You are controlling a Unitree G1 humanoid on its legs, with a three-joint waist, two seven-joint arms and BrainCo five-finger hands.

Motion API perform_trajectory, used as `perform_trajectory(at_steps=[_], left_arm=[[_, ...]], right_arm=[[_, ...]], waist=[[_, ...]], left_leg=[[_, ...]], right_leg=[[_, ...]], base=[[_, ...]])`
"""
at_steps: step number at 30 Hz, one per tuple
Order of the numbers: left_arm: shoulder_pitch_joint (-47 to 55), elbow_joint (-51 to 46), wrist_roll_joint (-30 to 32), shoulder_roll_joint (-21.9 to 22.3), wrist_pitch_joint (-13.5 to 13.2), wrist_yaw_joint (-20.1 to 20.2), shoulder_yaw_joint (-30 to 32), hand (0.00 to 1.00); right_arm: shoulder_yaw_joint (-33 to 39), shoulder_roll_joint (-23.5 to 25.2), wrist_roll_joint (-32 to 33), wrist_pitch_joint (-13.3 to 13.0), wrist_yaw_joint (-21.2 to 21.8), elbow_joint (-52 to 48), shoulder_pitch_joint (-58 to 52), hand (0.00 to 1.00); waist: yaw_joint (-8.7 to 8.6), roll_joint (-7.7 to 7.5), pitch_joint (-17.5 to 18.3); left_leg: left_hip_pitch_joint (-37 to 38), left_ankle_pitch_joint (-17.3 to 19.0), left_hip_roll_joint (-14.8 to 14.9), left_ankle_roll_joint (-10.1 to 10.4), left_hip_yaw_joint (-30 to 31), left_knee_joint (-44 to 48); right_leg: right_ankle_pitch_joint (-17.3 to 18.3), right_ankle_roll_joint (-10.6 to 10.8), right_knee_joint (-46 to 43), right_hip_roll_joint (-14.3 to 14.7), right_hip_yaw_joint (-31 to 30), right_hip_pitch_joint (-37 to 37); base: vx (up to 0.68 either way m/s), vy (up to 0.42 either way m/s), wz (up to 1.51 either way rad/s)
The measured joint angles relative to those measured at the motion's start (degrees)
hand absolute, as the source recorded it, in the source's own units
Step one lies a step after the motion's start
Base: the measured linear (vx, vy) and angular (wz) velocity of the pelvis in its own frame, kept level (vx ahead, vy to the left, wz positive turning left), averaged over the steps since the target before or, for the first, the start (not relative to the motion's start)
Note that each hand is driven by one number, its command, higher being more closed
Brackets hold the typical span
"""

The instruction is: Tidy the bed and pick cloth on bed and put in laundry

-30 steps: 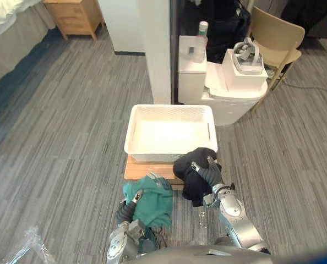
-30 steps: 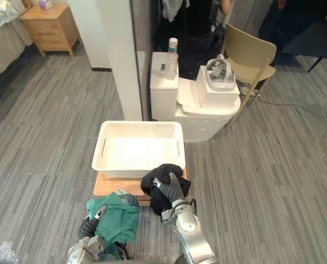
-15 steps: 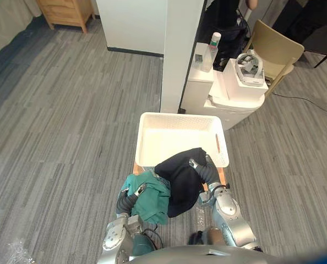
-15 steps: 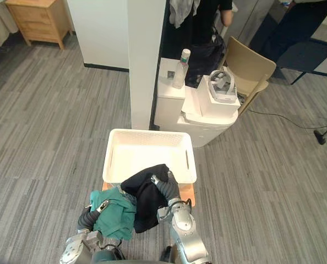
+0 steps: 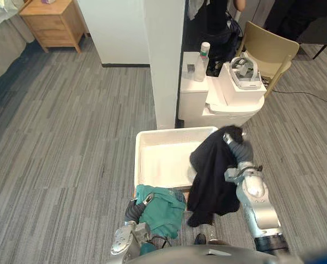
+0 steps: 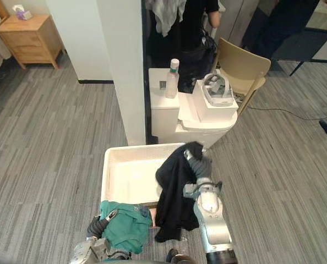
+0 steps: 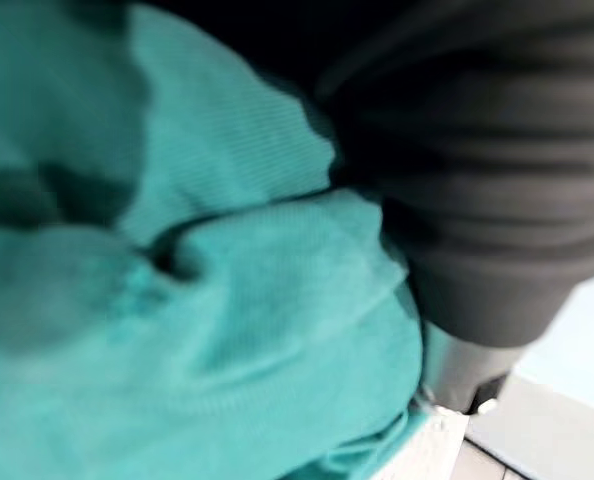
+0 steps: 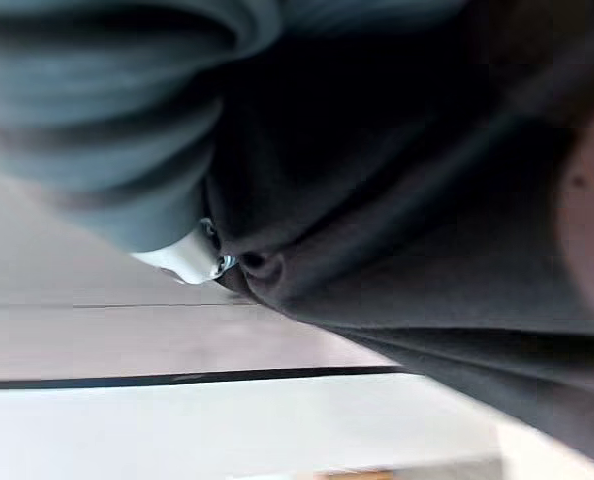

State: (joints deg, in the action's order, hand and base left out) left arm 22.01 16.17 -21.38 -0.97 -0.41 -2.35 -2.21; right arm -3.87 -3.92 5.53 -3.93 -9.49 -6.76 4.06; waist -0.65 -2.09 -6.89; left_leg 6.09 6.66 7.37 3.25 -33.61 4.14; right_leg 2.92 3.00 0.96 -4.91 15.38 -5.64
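1. Laundry basket [image 5: 138,160], white and rectangular, is sitting on a low wooden stand in the middle of the frame, and its inside is showing bare.
2. Right hand [image 5: 238,148] is reaching up from the lower right and is hanging over the basket's right rim.
3. Black cloth [image 5: 212,177] is hanging from that hand in one long fold. Its top is bunching over the hand, and its lower end is dangling past the basket's near right corner.
4. Fingers of the right hand are lying buried in the black folds, so I cannot tell whether they are closing on the cloth or only carrying it.
5. Left hand [image 5: 135,210] is showing at the lower centre of the frame, just below the basket's near rim.
6. Green cloth [image 5: 164,210] is bunching over that hand, with silver fingers [image 5: 147,200] curling onto its top edge. The wrist view is showing the same green fabric [image 7: 227,330] pressing against the hand.
7. Green folds are overlapping the basket's near rim, though I cannot tell whether they are touching it.
8. Behind the basket, a white pillar [image 5: 164,60] is standing beside a white toilet [image 5: 221,107], which is carrying a bottle [image 5: 202,54].
9. Tan chair [image 5: 269,45] is standing at the upper right, and a wooden nightstand [image 5: 50,22] at the upper left.
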Motion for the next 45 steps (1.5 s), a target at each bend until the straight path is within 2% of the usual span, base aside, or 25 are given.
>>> perform_trajectory(at_steps=[3,10,13,22,25,29,34,36,38,41,45], left_arm=[[0.11,0.06,-0.48,-0.51,0.00,-0.02,-0.07,1.00],[0.18,1.01,-0.63,-0.58,-0.02,-0.03,-2.08,1.00],[-0.02,1.06,-1.79,-0.57,-0.02,-0.02,-2.36,1.00],[-1.13,3.24,-2.78,-1.54,-0.32,0.03,-4.07,1.00],[-0.75,3.41,-2.78,-1.82,-0.31,0.02,-4.02,1.00],[-0.55,3.40,-2.70,-1.88,-0.32,0.00,-3.94,1.00],[-0.37,3.41,-2.58,-1.64,-0.29,-0.02,-3.79,1.00],[-0.24,3.41,-2.54,-1.63,-0.27,-0.02,-3.63,1.00],[-0.34,3.41,-2.39,-1.68,-0.27,-0.02,-3.33,1.00],[-0.50,3.41,-2.11,-1.98,-0.27,0.03,-3.25,1.00],[-1.00,3.41,-1.59,-2.39,-0.27,0.04,-3.22,1.00]], right_arm=[[0.57,-3.74,-0.09,-0.39,-1.02,-1.57,8.88,1.00],[0.26,-10.21,-0.04,-1.57,-1.42,-1.18,20.72,1.00],[-0.21,-10.94,0.01,-1.59,-1.53,0.61,22.88,1.00],[-2.14,-12.48,-0.13,-0.45,-0.49,10.52,23.45,1.00],[-2.50,-12.25,-0.16,0.57,0.25,13.66,22.84,1.00],[-3.53,-11.54,-0.16,0.68,0.43,14.63,21.51,1.00],[-3.85,-7.44,-0.16,0.68,0.79,15.38,15.48,1.00],[-6.11,-7.14,-0.17,0.66,1.46,16.72,13.88,1.00],[-8.69,-6.59,-0.25,0.67,2.22,19.83,12.96,1.00],[-11.23,-3.23,-2.76,1.27,3.39,28.19,11.48,1.00],[-12.68,0.39,-4.69,2.52,4.16,39.13,12.31,1.00]], waist=[[0.07,0.14,0.10],[0.22,1.12,0.99],[0.07,1.12,1.00],[-0.02,1.27,1.02],[0.10,1.30,1.00],[0.11,1.55,0.95],[0.08,1.57,0.90],[0.00,1.57,0.90],[0.02,1.57,0.90],[0.12,1.64,0.86],[0.80,2.44,0.29]], left_leg=[[0.37,0.01,-0.27,-0.03,1.05,-0.17],[0.94,-0.10,-0.42,-0.18,1.24,-1.46],[0.92,-0.48,-0.71,-0.71,1.34,-2.05],[-0.82,-2.24,-2.53,-2.11,2.58,-3.83],[-1.39,-3.22,-2.59,-2.36,2.91,-4.11],[-1.48,-4.17,-2.70,-2.22,2.96,-5.16],[-1.07,-7.52,-3.32,-2.14,2.99,-9.70],[-1.04,-7.70,-3.27,-2.13,3.01,-9.75],[-1.11,-7.82,-3.27,-2.15,3.03,-9.97],[-1.09,-7.95,-3.38,-2.13,3.21,-10.02],[-1.60,-7.96,-3.66,-2.15,3.87,-10.05]], right_leg=[[-0.06,0.09,0.25,-0.19,0.09,-0.88],[-0.63,0.99,0.37,-0.01,0.05,-1.02],[-1.24,1.85,0.67,-0.11,-0.04,-0.96],[-1.80,2.08,1.08,-1.37,-0.05,0.71],[-2.40,1.57,1.24,-1.37,-0.04,1.13],[-2.34,1.48,1.24,-1.26,-0.23,1.62],[-2.45,0.80,1.20,-0.72,-0.43,3.03],[-2.74,0.68,1.26,-0.67,-0.56,3.04],[-3.24,0.51,1.75,-0.59,-0.66,2.99],[-3.58,0.66,2.36,-0.59,-0.52,2.75],[-3.75,0.95,3.00,-0.81,0.15,2.95]], base=[[-0.03,-0.005,0.13],[-0.04,-0.030,0.02],[-0.08,-0.039,0.02],[-0.09,-0.036,0.06],[-0.11,-0.053,0.07],[-0.11,-0.061,0.01],[-0.12,-0.052,0.00],[-0.10,-0.031,-0.05],[-0.07,-0.014,-0.05],[-0.04,-0.001,0.01],[-0.02,0.012,0.08]])
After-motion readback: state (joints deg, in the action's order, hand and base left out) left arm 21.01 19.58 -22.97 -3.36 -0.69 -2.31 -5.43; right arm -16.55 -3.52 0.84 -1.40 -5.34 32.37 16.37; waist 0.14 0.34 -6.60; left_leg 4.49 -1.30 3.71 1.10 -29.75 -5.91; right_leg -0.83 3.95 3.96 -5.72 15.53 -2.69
